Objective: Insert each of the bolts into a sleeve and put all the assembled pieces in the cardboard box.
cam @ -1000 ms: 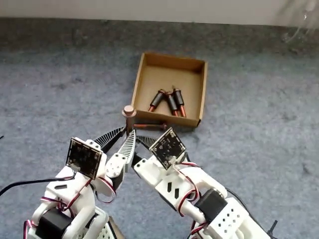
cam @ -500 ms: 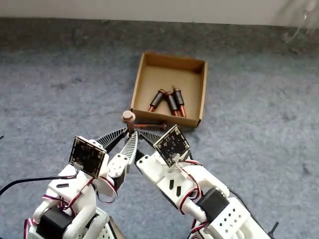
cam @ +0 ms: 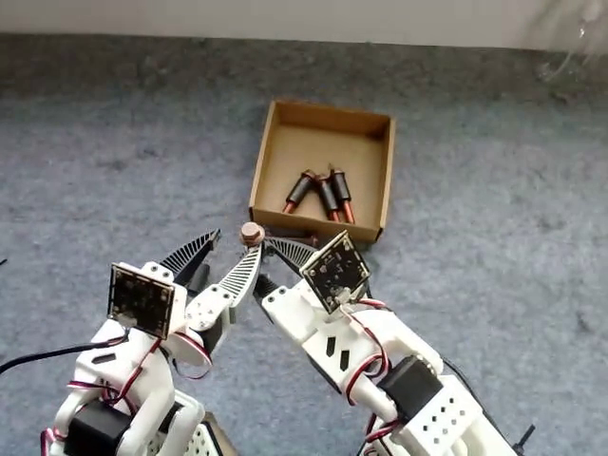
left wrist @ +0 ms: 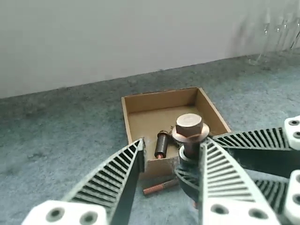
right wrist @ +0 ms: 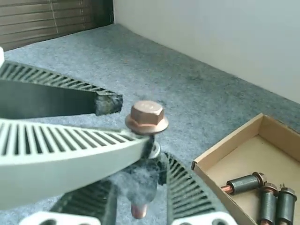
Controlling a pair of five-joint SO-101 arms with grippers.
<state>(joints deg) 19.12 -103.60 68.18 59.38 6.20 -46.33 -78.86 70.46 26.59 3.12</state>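
Insertion looks complete: left gripper gapes open, right gripper pinches the sleeve with the bolt upright through it. Next call, probably: carry it over the cardboard box and release it beside three assembled pieces.

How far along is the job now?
Done: three assembled pieces lie in the cardboard box. In hand: the right gripper holds a sleeve with a bolt standing in it; the left gripper is open beside it. Left: box this piece, then the loose bolt on the carpet.
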